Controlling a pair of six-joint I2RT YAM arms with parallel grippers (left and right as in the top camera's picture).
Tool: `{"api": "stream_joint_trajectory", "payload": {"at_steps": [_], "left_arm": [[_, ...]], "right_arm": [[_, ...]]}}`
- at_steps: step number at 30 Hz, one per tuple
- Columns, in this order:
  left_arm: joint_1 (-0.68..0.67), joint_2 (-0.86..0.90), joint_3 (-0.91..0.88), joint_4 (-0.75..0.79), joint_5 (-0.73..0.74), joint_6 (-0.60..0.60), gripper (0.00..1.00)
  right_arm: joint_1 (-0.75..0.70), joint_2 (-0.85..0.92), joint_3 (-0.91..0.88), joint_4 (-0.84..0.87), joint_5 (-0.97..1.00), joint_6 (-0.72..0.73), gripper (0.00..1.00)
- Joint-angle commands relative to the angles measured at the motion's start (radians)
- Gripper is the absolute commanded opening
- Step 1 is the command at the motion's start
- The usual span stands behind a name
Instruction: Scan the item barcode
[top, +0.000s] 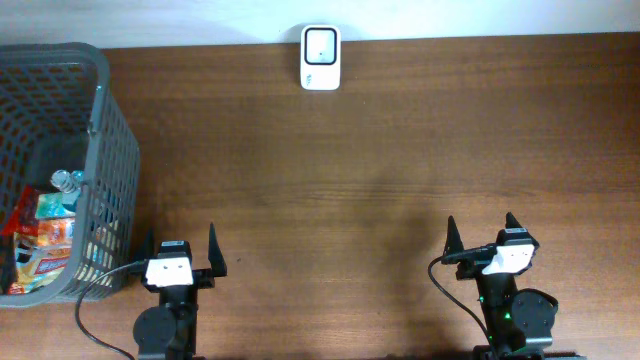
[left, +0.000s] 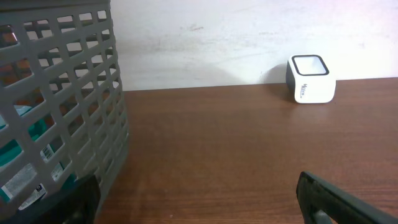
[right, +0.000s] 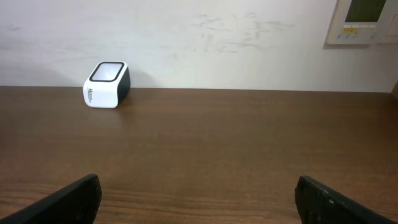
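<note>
Seen from above, the brown wooden worktop (top: 380, 150) fills most of the view. The white scanner (top: 320, 58) sits at 12 o'clock, right at the far edge by the pale wall (right: 205, 37). It has a little window on top with a dark frame around it. Nothing touches it.

A gray basket (top: 108, 120) with holes in its sides stands at 9 o'clock. The things to scan are inside it. Bright red and orange snack packs (top: 42, 240) lie piled in the near part. A clear bottle (top: 66, 181) shows its cap just behind them. I cannot make out a barcode on any of them.

The left end effector (top: 181, 243) is at 7 o'clock, just beside the near corner of the basket. Its two fingers stand wide apart and hold nothing. A black cable (top: 95, 290) loops from this arm past the basket's corner.

The right end effector (top: 481, 226) is at 5 o'clock, well apart from the basket and the scanner. Its fingers are wide apart too, and empty.

From the left wrist, the basket is close at 9 o'clock and the scanner is far off at 2 o'clock. From the right wrist, the scanner is at 10 o'clock. A small panel (right: 364, 22) hangs on the wall at 1 o'clock.
</note>
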Motion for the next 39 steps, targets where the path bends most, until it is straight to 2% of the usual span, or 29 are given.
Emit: {"api": "stream_joint_trajectory", "payload": {"at_steps": [1,35,36,37,38,39], "left_arm": [[0.006,-0.005,-0.004,0.000,-0.008,0.013,0.99],[0.006,-0.005,-0.004,0.009,-0.003,0.008,0.99],[0.006,-0.005,-0.003,0.062,0.087,-0.037,0.99],[0.006,-0.005,-0.003,0.115,0.237,-0.092,0.99],[0.006,-0.005,-0.003,0.217,0.434,-0.105,0.99],[0.006,-0.005,-0.003,0.341,0.534,-0.105,0.99]], "right_arm": [[-0.006,-0.006,-0.008,-0.002,-0.002,0.001,0.98],[-0.006,-0.006,-0.008,-0.002,-0.001,0.001,0.98],[-0.006,-0.006,-0.008,-0.002,-0.001,0.001,0.98],[-0.006,-0.006,-0.008,-0.002,-0.001,0.001,0.98],[-0.006,-0.006,-0.008,-0.002,-0.002,0.001,0.98],[-0.006,-0.006,-0.008,-0.002,-0.001,0.001,0.98]]}}
